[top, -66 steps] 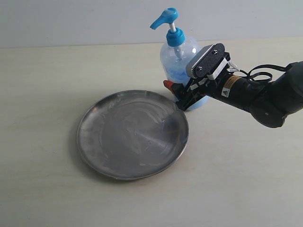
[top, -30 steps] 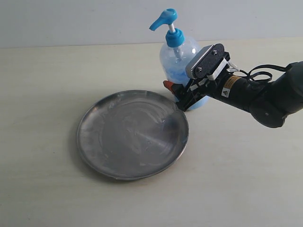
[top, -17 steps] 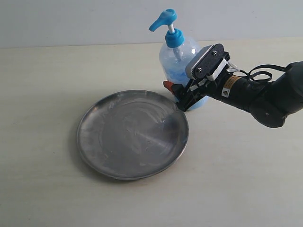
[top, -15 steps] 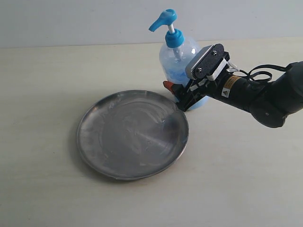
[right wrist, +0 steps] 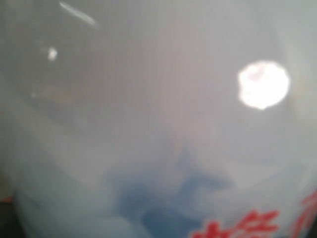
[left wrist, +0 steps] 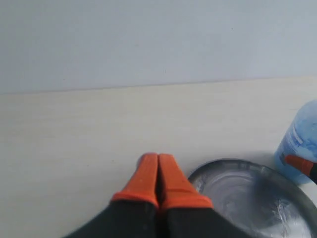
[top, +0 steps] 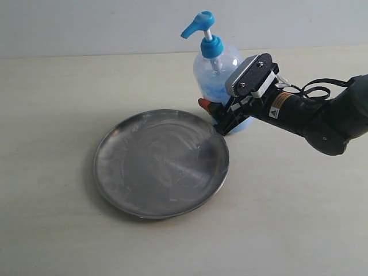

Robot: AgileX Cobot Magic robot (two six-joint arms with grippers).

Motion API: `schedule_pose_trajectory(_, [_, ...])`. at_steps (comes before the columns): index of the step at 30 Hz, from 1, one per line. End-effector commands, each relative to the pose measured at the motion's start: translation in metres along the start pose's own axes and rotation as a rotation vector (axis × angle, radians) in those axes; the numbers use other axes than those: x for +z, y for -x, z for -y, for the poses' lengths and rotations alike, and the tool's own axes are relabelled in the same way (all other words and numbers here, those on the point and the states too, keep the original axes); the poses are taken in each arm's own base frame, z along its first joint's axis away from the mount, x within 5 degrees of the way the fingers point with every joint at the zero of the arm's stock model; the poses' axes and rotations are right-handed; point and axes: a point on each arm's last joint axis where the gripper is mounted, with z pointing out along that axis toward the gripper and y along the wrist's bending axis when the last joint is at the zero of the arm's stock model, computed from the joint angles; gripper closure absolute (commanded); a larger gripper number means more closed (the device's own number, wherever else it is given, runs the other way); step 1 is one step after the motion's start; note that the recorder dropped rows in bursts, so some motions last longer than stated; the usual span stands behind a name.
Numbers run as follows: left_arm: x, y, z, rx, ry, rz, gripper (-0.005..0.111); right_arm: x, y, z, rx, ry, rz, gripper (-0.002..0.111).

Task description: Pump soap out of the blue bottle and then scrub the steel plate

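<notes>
Nearest on the pale counter point(top: 57, 86) lies the steel plate point(top: 149, 172), flat, its scuffed surface streaked with a thin whitish film.

The left gripper point(left wrist: 157, 161) does not show in the exterior view. Its own camera shows the two orange fingers point(left wrist: 146, 176) pressed together with nothing between them, above the counter, with the plate's rim just past their tips.

Behind the plate's far right edge the right arm point(top: 322, 123) reaches in low from the right. The right gripper point(top: 211, 117) sits at the lower body of the blue bottle point(top: 210, 75). Its fingers are spread wide and bracket the bottle from either side, with one orange tip against the wall on the side facing the plate. They appear to clamp the bottle. The right wrist view is filled by the clear bottle wall at very close range, blurred, with some red print at one edge.

The bottle stands upright on the counter just beyond the plate, near its rim. The soap point(top: 214, 91) fills only the lower part. The blue pump head point(top: 198, 23) is raised on its stem, its spout pointing left over the far side of the plate.

Farthest back is a plain pale wall point(top: 115, 23).
</notes>
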Motion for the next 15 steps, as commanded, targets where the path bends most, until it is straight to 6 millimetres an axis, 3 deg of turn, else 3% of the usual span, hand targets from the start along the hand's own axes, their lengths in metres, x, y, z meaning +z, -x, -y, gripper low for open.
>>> schedule_pose_trajectory(1, [0.009,-0.005,0.002,-0.022,-0.008,-0.073,0.107,0.000,0.009,0.004,-0.025,-0.008,0.052,0.108])
schedule_pose_trajectory(9, [0.016,-0.018,0.005,-0.059,-0.043,-0.224,0.107,0.000,0.009,0.004,-0.025,-0.008,0.052,0.108])
schedule_pose_trajectory(15, [0.015,-0.015,0.017,-0.078,-0.163,-0.252,0.107,0.000,0.010,0.004,-0.025,-0.009,0.057,0.108])
